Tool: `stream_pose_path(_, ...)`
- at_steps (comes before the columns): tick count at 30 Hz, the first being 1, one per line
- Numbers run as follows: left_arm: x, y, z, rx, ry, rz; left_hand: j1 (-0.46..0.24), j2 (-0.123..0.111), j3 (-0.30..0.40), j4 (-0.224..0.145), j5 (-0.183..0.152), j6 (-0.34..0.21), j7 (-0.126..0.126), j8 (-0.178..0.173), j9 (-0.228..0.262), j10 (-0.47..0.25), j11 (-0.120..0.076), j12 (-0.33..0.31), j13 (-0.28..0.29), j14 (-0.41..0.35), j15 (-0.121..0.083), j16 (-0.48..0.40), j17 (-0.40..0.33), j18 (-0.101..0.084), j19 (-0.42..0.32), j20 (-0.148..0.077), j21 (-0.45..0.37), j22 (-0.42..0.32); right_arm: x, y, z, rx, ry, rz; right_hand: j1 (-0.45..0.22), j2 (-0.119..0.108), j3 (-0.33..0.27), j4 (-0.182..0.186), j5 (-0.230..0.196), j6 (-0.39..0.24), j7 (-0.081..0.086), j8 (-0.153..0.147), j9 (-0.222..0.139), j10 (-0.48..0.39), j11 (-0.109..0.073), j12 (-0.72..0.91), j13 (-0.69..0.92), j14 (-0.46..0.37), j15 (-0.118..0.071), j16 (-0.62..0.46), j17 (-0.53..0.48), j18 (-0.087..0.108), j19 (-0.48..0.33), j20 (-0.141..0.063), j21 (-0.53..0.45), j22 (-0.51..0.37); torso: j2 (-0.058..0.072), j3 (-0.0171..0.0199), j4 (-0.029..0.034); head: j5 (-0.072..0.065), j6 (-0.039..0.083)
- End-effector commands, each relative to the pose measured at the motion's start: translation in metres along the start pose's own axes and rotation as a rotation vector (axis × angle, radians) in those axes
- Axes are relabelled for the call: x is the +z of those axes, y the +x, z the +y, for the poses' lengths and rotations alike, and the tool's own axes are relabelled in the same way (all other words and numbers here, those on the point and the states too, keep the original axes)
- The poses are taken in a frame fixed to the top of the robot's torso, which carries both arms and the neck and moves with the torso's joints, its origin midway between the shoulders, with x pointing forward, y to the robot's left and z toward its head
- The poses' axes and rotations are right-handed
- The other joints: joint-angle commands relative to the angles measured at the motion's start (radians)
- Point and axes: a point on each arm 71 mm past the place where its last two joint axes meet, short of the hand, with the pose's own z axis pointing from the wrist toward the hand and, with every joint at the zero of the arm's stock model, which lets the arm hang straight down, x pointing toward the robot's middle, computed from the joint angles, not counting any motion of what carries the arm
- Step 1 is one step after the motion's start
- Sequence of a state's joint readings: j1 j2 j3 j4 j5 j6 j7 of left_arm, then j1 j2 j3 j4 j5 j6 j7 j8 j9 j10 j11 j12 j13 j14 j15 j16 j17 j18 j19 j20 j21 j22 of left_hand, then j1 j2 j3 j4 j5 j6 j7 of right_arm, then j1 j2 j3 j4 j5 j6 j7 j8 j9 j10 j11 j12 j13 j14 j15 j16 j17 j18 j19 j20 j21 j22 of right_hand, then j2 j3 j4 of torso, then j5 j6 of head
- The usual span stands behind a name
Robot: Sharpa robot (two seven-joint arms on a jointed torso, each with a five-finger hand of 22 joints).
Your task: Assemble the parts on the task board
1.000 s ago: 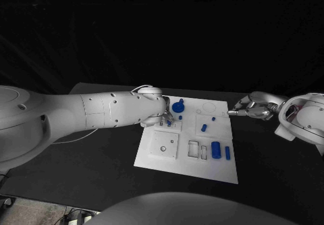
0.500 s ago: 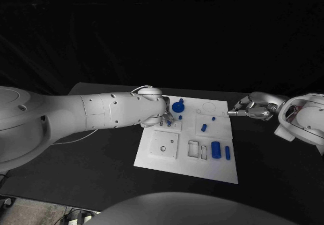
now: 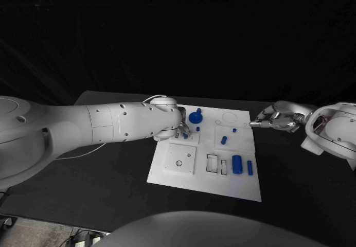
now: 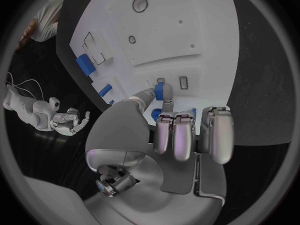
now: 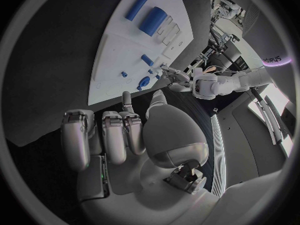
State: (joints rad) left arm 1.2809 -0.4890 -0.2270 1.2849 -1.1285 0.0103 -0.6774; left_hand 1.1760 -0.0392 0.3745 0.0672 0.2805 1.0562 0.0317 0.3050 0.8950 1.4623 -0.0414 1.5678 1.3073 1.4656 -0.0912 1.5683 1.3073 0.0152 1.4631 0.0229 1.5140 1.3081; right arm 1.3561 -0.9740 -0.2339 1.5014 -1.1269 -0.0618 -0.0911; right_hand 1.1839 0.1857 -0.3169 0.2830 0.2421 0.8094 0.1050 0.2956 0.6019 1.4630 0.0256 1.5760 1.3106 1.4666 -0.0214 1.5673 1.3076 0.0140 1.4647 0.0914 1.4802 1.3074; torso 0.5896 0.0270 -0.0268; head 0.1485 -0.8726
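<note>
Several blue parts (image 3: 236,163) already sit on the board (image 3: 211,182), mid-frame in the head view on the black surface (image 3: 111,175): a round knob (image 3: 195,117) at its upper left, small pegs near the middle, and a thick cylinder with a thinner bar (image 3: 250,168) beside it at lower right. Both of those lie with their long axes running up and down the frame. Empty rectangular slots (image 3: 213,162) beside them suggest the job is only partly done (perhaps halfway, at a guess). The left hand (image 4: 164,116) pinches a small blue peg (image 4: 159,90) against the board's upper left area. The right hand (image 3: 276,120) hovers off the board's upper right edge, fingers curled, holding nothing.
</note>
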Motion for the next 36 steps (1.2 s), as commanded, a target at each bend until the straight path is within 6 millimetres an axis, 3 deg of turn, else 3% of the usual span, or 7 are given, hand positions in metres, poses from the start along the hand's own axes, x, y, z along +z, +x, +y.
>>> stream_pose_path(1,-0.0002,0.0057,0.0,-0.006,-0.007,0.025,0.005,0.003,0.045,-0.039,0.007,0.003,-0.01,0.003,0.002,0.109,-0.006,0.003,0.264,0.105,-0.001,0.003,0.264,0.004,0.067,-0.003,-0.004,0.199,-0.0001,0.001,0.0001,-0.002,-0.004,0.006,0.012,0.0,-0.004,-0.002,0.007,-0.007,0.001,-0.004,-0.002,0.108,-0.001,-0.005,0.26,0.104,0.001,0.003,0.263,0.017,0.007,0.002,-0.004,0.221,0.0,0.0003,-0.0001,0.0,0.0)
stream_pose_path(30,-0.0005,0.004,0.0013,-0.008,-0.017,0.005,0.011,-0.001,0.05,-0.037,0.017,0.007,-0.013,0.005,0.004,0.109,-0.009,0.003,0.264,0.105,-0.003,0.003,0.264,0.004,0.067,-0.004,-0.005,0.199,0.0011,0.0011,0.0003,-0.003,-0.003,0.008,0.018,0.0,-0.004,-0.004,0.009,-0.007,0.001,-0.007,-0.003,0.108,-0.001,-0.005,0.26,0.104,0.001,0.003,0.263,0.018,0.006,0.002,-0.006,0.221,0.0,0.0004,-0.0006,0.001,0.0)
stream_pose_path(36,-0.0044,-0.0015,0.0021,-0.01,-0.005,-0.041,0.017,-0.01,0.06,-0.035,0.002,0.012,-0.015,0.005,0.005,0.109,-0.011,0.003,0.264,0.105,-0.005,0.003,0.264,0.003,0.068,-0.006,-0.003,0.201,0.002,0.0011,0.0005,-0.004,-0.003,0.01,0.018,0.0,-0.004,-0.004,0.009,-0.007,0.001,-0.007,-0.003,0.108,-0.001,-0.005,0.26,0.104,0.001,0.003,0.263,0.018,0.006,0.002,-0.006,0.221,-0.001,0.0005,-0.0005,0.002,0.0)
